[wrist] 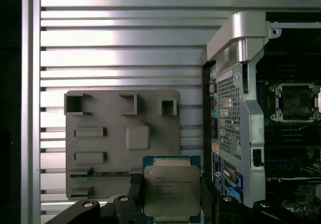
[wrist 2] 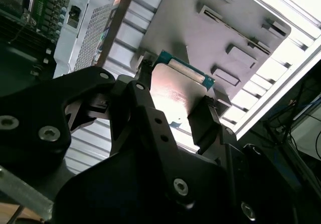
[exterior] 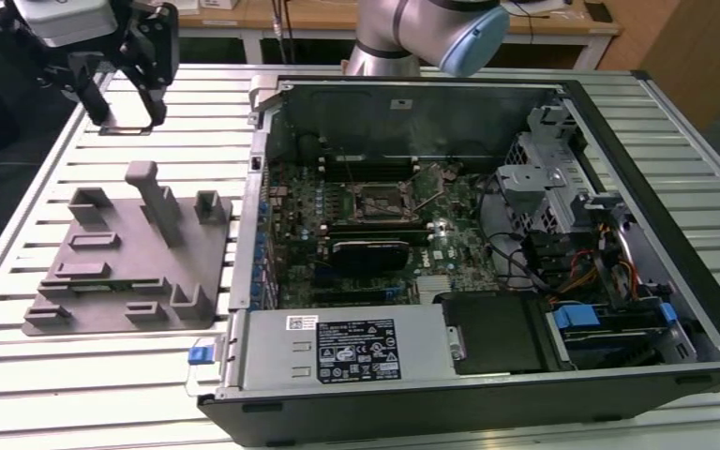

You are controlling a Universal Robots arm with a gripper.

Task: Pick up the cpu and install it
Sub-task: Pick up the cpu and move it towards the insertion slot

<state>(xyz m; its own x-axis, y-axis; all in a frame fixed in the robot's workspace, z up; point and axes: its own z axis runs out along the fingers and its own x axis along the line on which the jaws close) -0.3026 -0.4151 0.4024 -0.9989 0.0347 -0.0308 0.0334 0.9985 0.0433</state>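
Exterior view first: the black two-fingered gripper [exterior: 124, 120] hangs high over the slatted aluminium table [exterior: 35, 375], out toward the exterior view's left and well apart from the open black computer case [exterior: 660, 187]. Between its tips sits a thin pale sliver, which I take to be the cpu [exterior: 127, 130], a small flat square chip with a silver-grey metal top, seen edge-on here. Nearer the camera lies the grey plastic fixture block [exterior: 123, 262]. Deep in the case is the black-framed square socket [exterior: 379, 199] on the green motherboard [exterior: 448, 248], and the socket looks empty.

Over to the second wrist view, and there it is, close up! The cpu's shiny top glares in the light. The black fingers [wrist 2: 204, 121] press on two opposite edges, closed down to the chip's width (a firm pinch, by the look of it). The fixture block lies beyond it.

First wrist view: the cpu is clamped in the gripper with the fixture block below it. The socket shows inside the case, well apart from the chip.

The score, then: the pickup is done, with the chip in the air and in hand. The install is not yet done.
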